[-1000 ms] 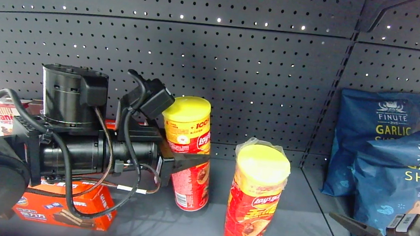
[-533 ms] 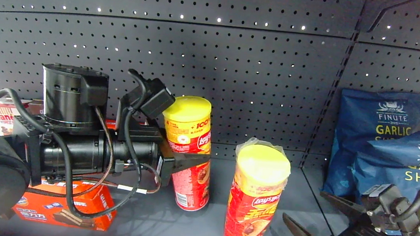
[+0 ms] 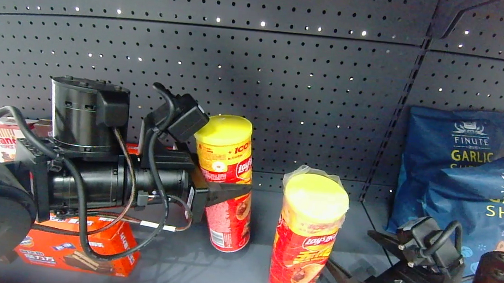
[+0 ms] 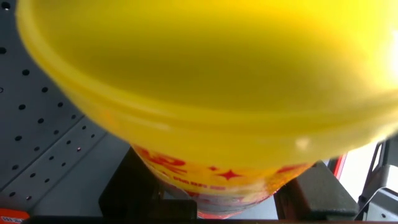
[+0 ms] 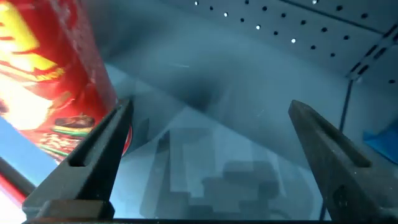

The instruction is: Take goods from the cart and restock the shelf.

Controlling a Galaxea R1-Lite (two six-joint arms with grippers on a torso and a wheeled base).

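Note:
Two red chip cans with yellow lids stand on the grey shelf (image 3: pixel 263 216). The rear can (image 3: pixel 228 157) sits between the fingers of my left gripper (image 3: pixel 228 192), which is shut on its middle; up close its lid (image 4: pixel 205 68) and red body (image 4: pixel 217 186) loom over the left gripper (image 4: pixel 217 202). The front can (image 3: pixel 307 244), its lid under loose plastic wrap, stands free. My right gripper (image 3: pixel 354 260) is open, low on the shelf just right of this can. In the right wrist view the front can (image 5: pixel 50 81) lies beside one finger of the right gripper (image 5: pixel 211 155).
An orange snack box (image 3: pixel 84 248) lies under my left arm, with another box (image 3: pixel 3 136) behind it. Two blue chip bags (image 3: pixel 455 147) (image 3: pixel 500 202) lean at the right, beyond a divider. The perforated back panel (image 3: pixel 284 94) closes the shelf.
My right gripper has moved left from the lower right corner onto the shelf, closer to the front can. The left arm and both cans have stayed put.

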